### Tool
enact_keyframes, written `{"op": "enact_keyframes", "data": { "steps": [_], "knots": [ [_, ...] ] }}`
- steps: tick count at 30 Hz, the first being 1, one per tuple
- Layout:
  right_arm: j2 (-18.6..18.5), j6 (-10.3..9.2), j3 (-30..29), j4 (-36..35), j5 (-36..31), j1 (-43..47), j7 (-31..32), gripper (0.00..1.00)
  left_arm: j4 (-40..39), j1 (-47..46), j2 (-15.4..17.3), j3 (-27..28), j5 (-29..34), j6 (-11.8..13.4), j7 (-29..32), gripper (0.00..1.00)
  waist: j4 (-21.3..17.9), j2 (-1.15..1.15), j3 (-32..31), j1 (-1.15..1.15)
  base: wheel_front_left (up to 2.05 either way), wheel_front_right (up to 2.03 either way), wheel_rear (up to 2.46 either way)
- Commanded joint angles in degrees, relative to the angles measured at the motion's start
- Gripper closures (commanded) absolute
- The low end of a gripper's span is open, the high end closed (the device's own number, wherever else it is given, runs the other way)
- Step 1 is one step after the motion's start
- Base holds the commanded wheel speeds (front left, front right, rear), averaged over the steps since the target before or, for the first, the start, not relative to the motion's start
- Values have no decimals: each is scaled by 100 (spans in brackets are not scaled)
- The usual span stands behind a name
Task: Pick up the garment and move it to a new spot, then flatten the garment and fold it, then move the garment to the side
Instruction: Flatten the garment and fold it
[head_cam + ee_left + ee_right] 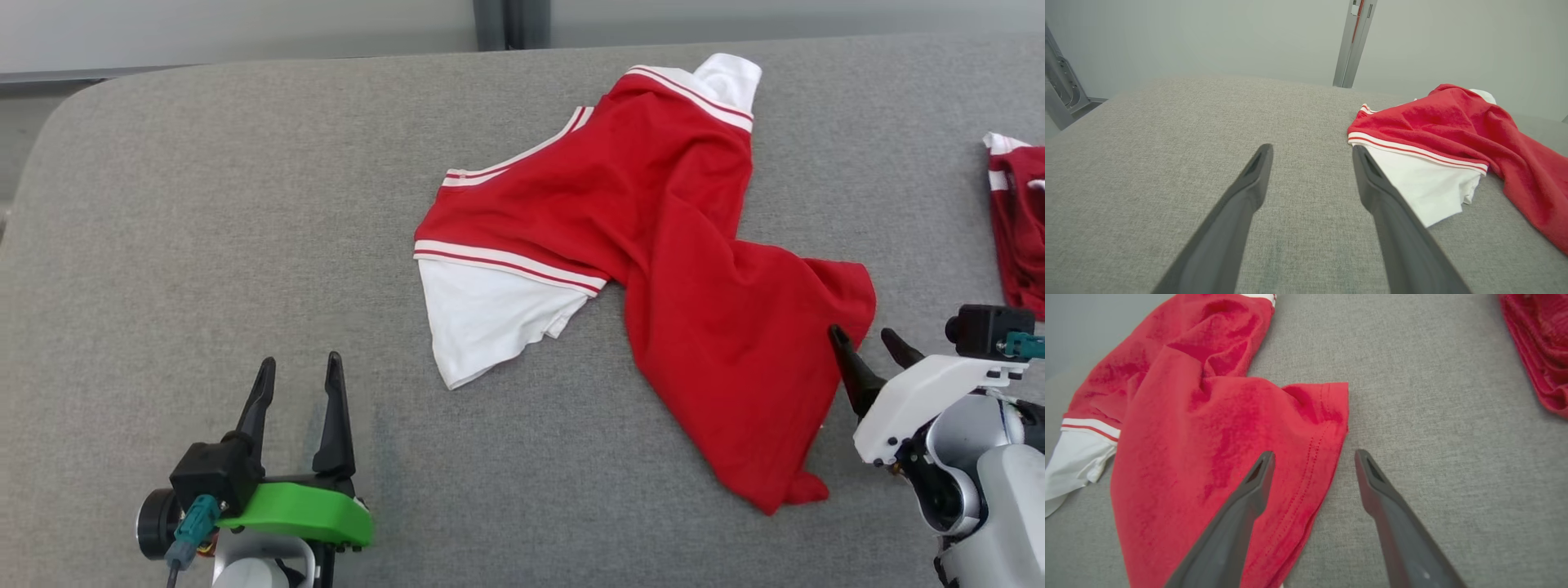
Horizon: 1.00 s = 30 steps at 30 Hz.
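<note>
Right gripper (859,332): the jaws are spread wide and nothing is clamped between them. In the right wrist view, one finger (1241,510) lies over the red hem of the garment (678,245) and the other lies over bare upholstery. The stitched hem edge runs through the gap between the two. Whether either fingertip touches the cloth cannot be determined.

Left gripper (300,359): the jaws are spread wide and empty. The unit stands at the near left of the grey padded surface (204,204), well apart from the red body of the garment. In the left wrist view, the tip of one finger appears just beside the near white sleeve (482,318).

The garment is a red shirt with white sleeves and red-and-white striped trim. It lies crumpled on the padded surface, from centre to right. The cloth is twisted at mid-length. The upper part is spread toward the far side, with the second white sleeve at the far end. The lower part fans out toward the near right and ends beside the right gripper.

A second red garment (1016,220) lies bunched at the right edge of the surface, apart from the first.

Beyond the far edge of the surface stand a pale wall and a metal post (1353,41).
</note>
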Motion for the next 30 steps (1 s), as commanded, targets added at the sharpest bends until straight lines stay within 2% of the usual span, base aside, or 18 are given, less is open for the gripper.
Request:
{"op": "enact_keyframes", "data": {
  "steps": [1, 8, 9, 10, 11, 18, 25, 30],
  "knots": [
    [17, 2, -35, 228, -40, -114, -64, 0, 30, -56, 3, 6, -32, -5, -19, 0, 202, 0, 13, 0, 0, 0, 0],
    [51, 2, -29, 1310, 81, -538, -435, 0, 89, 11, -32, 4, -25, -23, -27, 0, 481, 0, -37, 0, 0, 0, 0],
    [49, 2, 32, 1354, 144, -580, -483, 50, 84, 18, -35, 12, -22, -24, -27, 0, 503, 0, -47, 0, 0, 0, 0],
    [18, 2, 156, 1353, 201, -637, -551, 69, 77, 34, -39, 21, -17, -24, -26, 0, 522, 0, -62, 0, 0, 0, 0],
    [-18, 2, 264, 1313, 271, -684, -617, 100, 73, 54, -42, 28, -13, -25, -25, 0, 530, 0, -78, 0, 0, 0, 0],
    [-318, 2, 865, 447, 830, -946, -909, 100, 43, 206, -65, 69, 17, 2, -25, 0, 490, 0, -223, 0, 0, 0, 0],
    [-615, 2, 598, -337, 908, -1233, -731, 100, 23, 210, -89, 74, 30, -37, -25, 0, 409, 0, -243, 0, 0, 0, 0],
    [-624, 2, 290, -837, 880, -1443, -556, 100, 27, 183, -111, 53, 30, -57, -25, 0, 438, 0, -244, 0, 0, 0, 0]
  ]
}}
